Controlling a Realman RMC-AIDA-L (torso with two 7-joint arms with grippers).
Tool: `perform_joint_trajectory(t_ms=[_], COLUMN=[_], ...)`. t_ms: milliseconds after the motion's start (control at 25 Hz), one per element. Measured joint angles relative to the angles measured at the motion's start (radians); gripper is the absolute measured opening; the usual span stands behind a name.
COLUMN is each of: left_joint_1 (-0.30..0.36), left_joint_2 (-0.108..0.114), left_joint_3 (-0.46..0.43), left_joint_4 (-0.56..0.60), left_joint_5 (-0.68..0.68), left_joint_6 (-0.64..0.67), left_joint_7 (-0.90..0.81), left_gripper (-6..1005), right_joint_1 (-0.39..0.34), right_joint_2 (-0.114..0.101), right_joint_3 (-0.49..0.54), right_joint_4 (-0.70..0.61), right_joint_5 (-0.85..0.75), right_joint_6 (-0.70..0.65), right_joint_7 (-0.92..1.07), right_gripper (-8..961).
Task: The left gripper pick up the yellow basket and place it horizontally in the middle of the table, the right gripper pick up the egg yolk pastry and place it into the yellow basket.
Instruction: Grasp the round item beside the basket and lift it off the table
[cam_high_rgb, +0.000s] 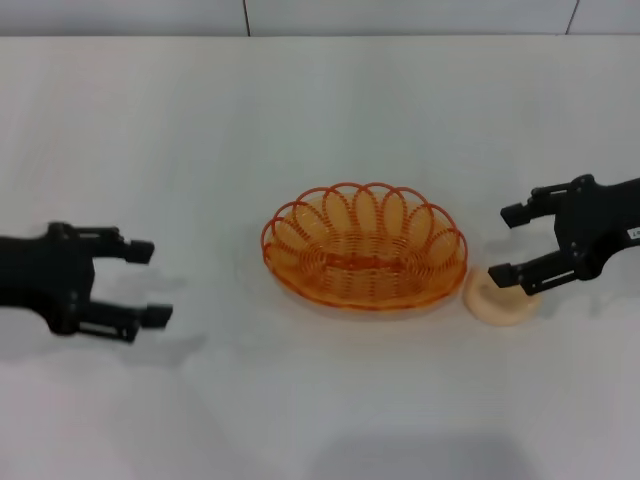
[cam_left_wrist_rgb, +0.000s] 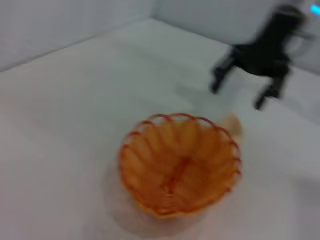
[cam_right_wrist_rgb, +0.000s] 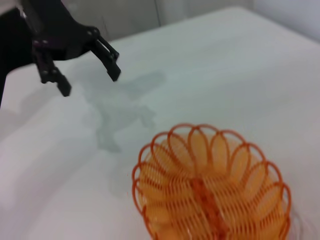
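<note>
Yellow basket (cam_high_rgb: 365, 248) sits lengthwise mid-table (cam_high_rgb: 320, 130), empty, so left gripper (cam_high_rgb: 145, 283) hangs clear off its left with jaws wide, while right gripper (cam_high_rgb: 508, 243), jaws wide too, hovers over the egg yolk pastry (cam_high_rgb: 501, 297) just beside basket's right end, apparently lining up the grab.

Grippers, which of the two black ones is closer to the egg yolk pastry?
The right gripper: its lower finger overlaps the egg yolk pastry. The left gripper is to the left of the yellow basket.
</note>
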Motion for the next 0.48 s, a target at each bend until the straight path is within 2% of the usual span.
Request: perform_joint_trajectory(t_ms=[160, 480], left_joint_1=[0.016, 0.038], left_joint_2=[-0.024, -0.021], left_joint_3=[-0.002, -0.010], left_joint_4=[-0.002, -0.002], left_joint_5=[0.002, -0.027], left_joint_6=[0.008, 0.014], left_joint_7=[0.166, 0.206], left_gripper=[870, 868], right_joint_1=[0.016, 0.008], right_joint_2=[0.000, 0.001], right_joint_3=[-0.011, -0.013], right_joint_4=[0.005, 0.024], right_joint_5=[-0.033, -0.068], right_joint_6=[0.000, 0.027], right_joint_7=[0.010, 0.009], right_gripper=[850, 841])
